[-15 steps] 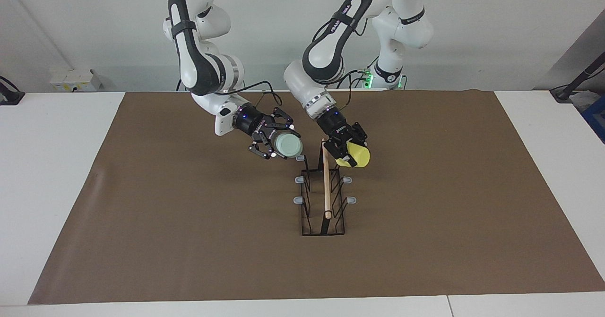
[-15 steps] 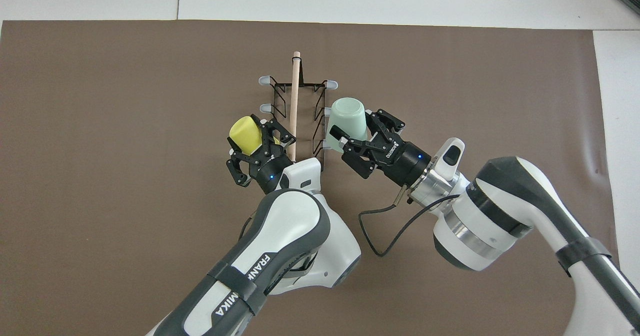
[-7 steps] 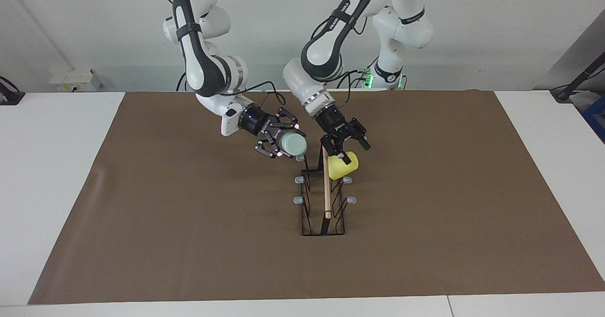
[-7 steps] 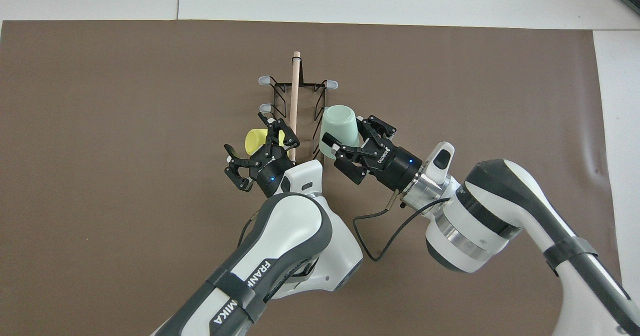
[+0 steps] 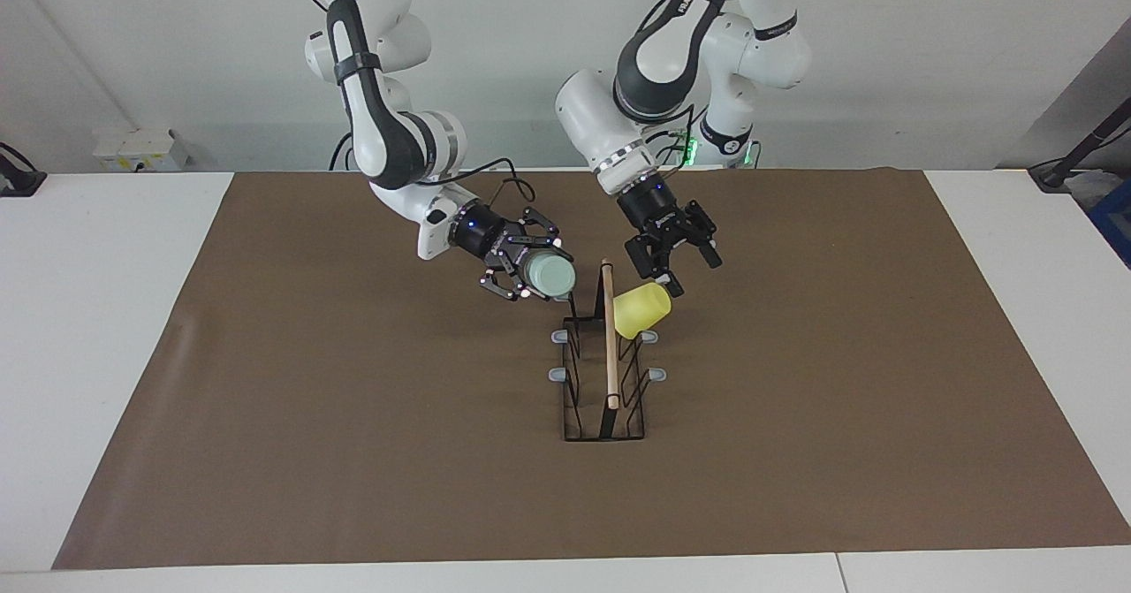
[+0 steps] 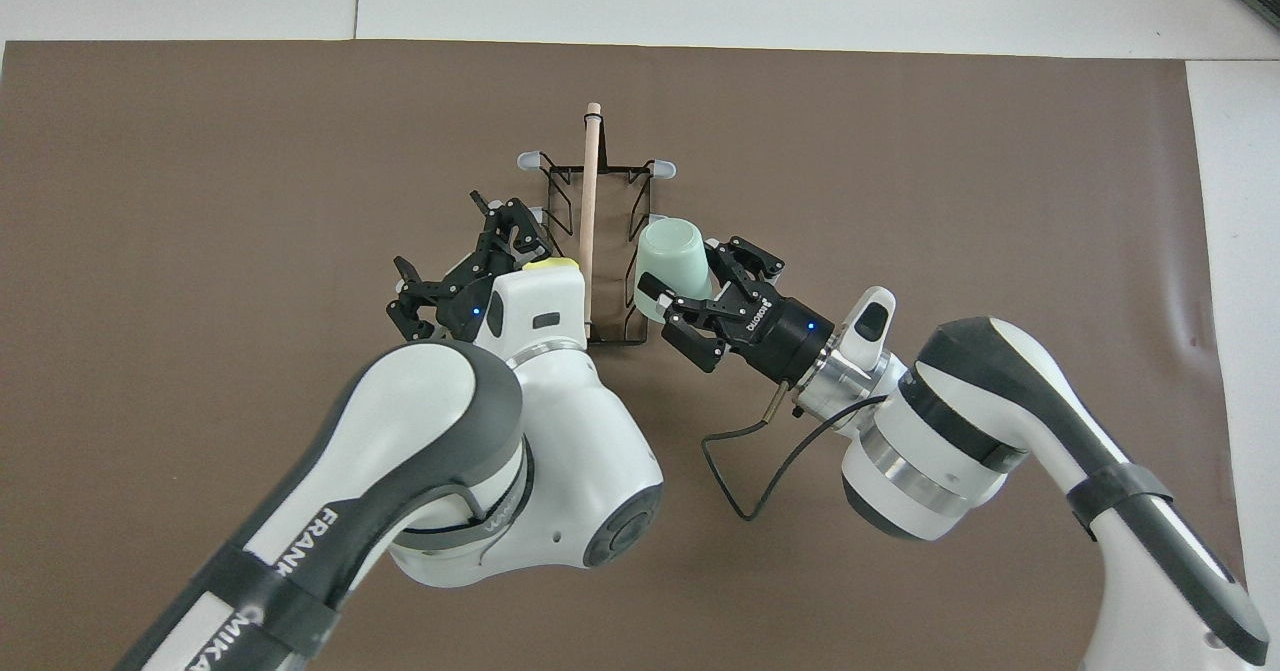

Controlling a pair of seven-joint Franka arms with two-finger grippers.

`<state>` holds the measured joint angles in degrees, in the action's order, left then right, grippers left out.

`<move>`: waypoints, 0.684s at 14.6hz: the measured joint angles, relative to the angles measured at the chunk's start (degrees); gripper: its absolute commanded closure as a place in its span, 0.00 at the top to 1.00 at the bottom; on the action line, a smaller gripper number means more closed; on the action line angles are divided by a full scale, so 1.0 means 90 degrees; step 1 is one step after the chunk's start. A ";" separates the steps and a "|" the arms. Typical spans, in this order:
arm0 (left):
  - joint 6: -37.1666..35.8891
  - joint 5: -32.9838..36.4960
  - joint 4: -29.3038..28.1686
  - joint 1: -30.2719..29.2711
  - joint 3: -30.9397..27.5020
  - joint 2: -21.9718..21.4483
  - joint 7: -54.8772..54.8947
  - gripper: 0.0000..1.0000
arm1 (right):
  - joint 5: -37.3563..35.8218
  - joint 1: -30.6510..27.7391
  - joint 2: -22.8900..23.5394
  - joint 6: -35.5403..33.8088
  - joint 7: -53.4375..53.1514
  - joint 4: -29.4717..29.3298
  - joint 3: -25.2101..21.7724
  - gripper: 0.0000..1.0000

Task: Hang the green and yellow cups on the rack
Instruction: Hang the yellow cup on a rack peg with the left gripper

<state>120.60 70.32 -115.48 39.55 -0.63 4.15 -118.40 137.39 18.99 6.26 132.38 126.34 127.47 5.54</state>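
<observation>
- Rack [image 5: 604,381] stood on the brown mat [image 5: 353,452], wooden rod [image 5: 609,337] along its top.
- Yellow cup [image 5: 642,308] hung tilted on a peg at the rack's robot end, on the left arm's side; no fingers touched it.
- Left gripper [image 5: 679,257] was raised just above the yellow cup, fingers spread and empty. In the overhead view most of that cup was hidden under the left arm's wrist.
- Right gripper [image 5: 521,268] had its fingers clenched around the green cup [image 5: 547,276], base pointing away from the robots.
- Green cup lay tilted between those fingers, right against the rack's robot end on the right arm's side; whether it sat on a peg could not be told.
</observation>
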 measured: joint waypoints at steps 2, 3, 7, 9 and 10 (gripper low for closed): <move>0.0464 -0.0327 0.0000 -0.0341 -0.0014 -0.0100 0.0662 1.00 | 0.0241 0.0004 0.0103 -0.0290 0.0540 -0.0010 -0.0003 0.00; 0.0658 -0.0428 0.0000 -0.0494 -0.0019 -0.0116 0.0963 1.00 | 0.0363 0.0003 0.0179 -0.0443 0.0789 -0.0010 -0.0007 0.00; 0.1612 -0.0812 -0.0013 -0.1153 -0.0027 -0.0115 0.2303 1.00 | 0.0527 -0.0007 0.0535 -0.0871 0.1423 -0.0015 -0.0016 0.00; 0.1975 -0.1021 -0.0023 -0.1480 -0.0031 -0.0114 0.2985 1.00 | 0.0622 -0.0006 0.0702 -0.0985 0.1573 -0.0023 -0.0016 0.00; 0.2138 -0.1123 -0.0029 -0.1644 -0.0032 -0.0111 0.3300 1.00 | 0.0622 -0.0006 0.0742 -0.0985 0.1598 -0.0029 -0.0017 0.00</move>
<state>139.84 60.21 -115.74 24.75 -0.91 3.15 -88.70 142.99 18.93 12.94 123.51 140.72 127.20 5.39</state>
